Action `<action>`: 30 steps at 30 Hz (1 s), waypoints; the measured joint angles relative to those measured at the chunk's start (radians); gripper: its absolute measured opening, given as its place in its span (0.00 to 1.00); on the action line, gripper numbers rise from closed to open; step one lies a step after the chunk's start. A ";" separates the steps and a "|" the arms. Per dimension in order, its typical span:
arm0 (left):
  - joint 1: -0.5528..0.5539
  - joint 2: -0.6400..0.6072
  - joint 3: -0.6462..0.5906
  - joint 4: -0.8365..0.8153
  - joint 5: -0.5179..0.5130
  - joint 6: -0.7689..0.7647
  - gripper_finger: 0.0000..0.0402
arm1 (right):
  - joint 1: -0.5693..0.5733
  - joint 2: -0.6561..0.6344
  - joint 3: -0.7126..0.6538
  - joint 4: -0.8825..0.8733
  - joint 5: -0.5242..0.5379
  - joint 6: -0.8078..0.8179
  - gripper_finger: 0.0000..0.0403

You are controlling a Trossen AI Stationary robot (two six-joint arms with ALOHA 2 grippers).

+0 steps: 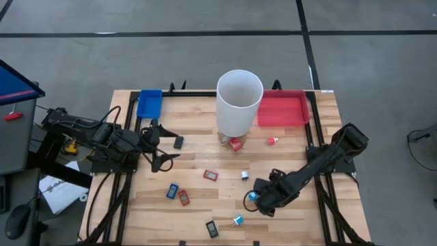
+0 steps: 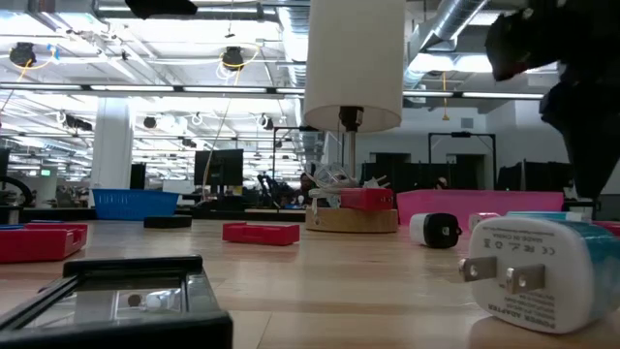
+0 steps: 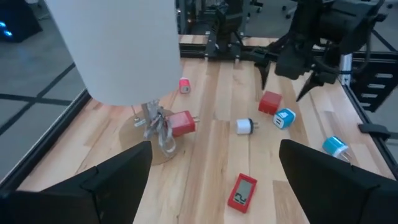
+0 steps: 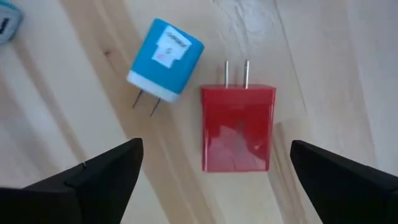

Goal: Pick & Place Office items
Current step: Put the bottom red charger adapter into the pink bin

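left gripper: the left gripper [image 1: 162,145] sits left of centre in the high view, fingers spread wide, holding nothing.
right gripper: the right gripper [image 1: 254,200] is lower right of centre in the high view, fingers wide apart over a red charger [image 4: 237,127] and a blue charger [image 4: 164,58] lying just beside each other, touching neither.
table edges: the wooden table [image 1: 287,229] has dark rails along both sides; a blue tray [image 1: 149,103] at the upper left corner, a red tray [image 1: 283,108] at the upper right.
open room: bare wood lies along the lower left of the table and between the two arms.
tall item: one white cylinder [image 1: 239,101] stands at upper centre, with a red piece [image 1: 236,143] at its base.
flat pieces, counted: two black [image 1: 178,142] [image 1: 212,228], two red [image 1: 210,175] [image 1: 184,197], one blue [image 1: 172,190], spread across the centre and lower half.
small plugs, counted: one pink [image 1: 272,141], one white-black [image 1: 244,175], two blue-white [image 1: 238,220].
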 joint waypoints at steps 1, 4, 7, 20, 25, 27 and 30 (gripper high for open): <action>0.000 0.000 0.000 -0.001 0.001 0.009 0.87 | -0.005 0.010 0.000 0.000 -0.001 0.000 0.99; 0.000 0.000 0.000 -0.002 0.007 0.036 0.87 | -0.019 0.034 0.000 0.008 -0.004 0.000 0.99; 0.000 0.000 0.000 -0.003 0.008 0.051 0.87 | -0.032 0.059 0.000 0.006 -0.008 -0.015 0.99; 0.000 0.000 0.000 -0.003 0.027 0.050 0.87 | -0.035 0.062 -0.089 0.079 -0.024 0.003 0.93; 0.000 0.000 0.000 -0.003 0.027 0.036 0.87 | -0.045 0.062 -0.091 0.097 -0.028 -0.019 0.87; 0.000 0.000 0.000 -0.003 0.027 0.020 0.87 | -0.045 0.063 -0.091 0.102 -0.029 -0.020 0.83; 0.000 0.000 0.000 -0.002 0.027 0.012 0.87 | -0.045 0.063 -0.091 0.112 -0.035 -0.036 0.77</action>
